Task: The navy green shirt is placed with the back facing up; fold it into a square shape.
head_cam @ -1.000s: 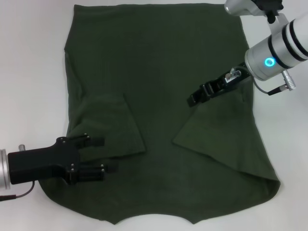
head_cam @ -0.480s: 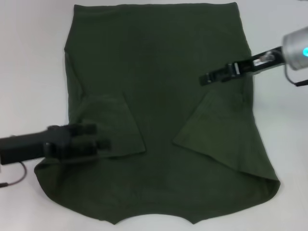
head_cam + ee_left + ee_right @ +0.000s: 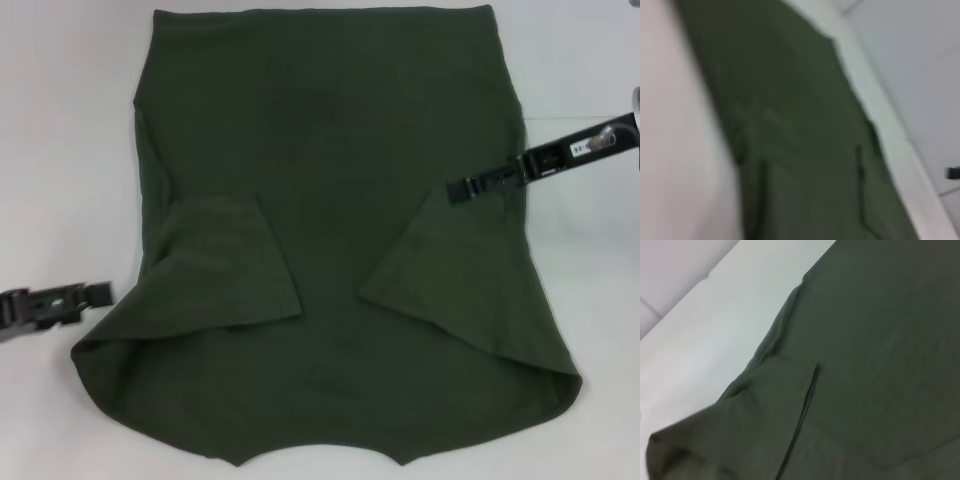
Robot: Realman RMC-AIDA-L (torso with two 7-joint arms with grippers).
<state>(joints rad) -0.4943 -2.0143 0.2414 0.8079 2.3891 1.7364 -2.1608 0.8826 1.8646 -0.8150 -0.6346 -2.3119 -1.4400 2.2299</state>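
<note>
The navy green shirt (image 3: 330, 150) lies flat on the white table, far larger than my grippers. Its left sleeve (image 3: 225, 265) and right sleeve (image 3: 460, 270) are both folded inward onto the body. My left gripper (image 3: 98, 292) is off the shirt, over bare table by the shirt's lower left edge, holding nothing. My right gripper (image 3: 458, 189) hovers over the shirt's right side, just above the folded right sleeve, holding nothing. The left wrist view shows the shirt (image 3: 805, 150) as a blurred green band. The right wrist view shows the shirt (image 3: 875, 330) with a folded sleeve edge.
The white table (image 3: 60, 120) shows bare on both sides of the shirt. The shirt's top edge runs near the far edge of the head view, and its curved bottom edge (image 3: 320, 455) reaches the near edge.
Both arms have pulled back outward. My left gripper moved left off the shirt onto bare table. My right gripper moved right and slightly up toward the shirt's right edge. The shirt stayed still.
</note>
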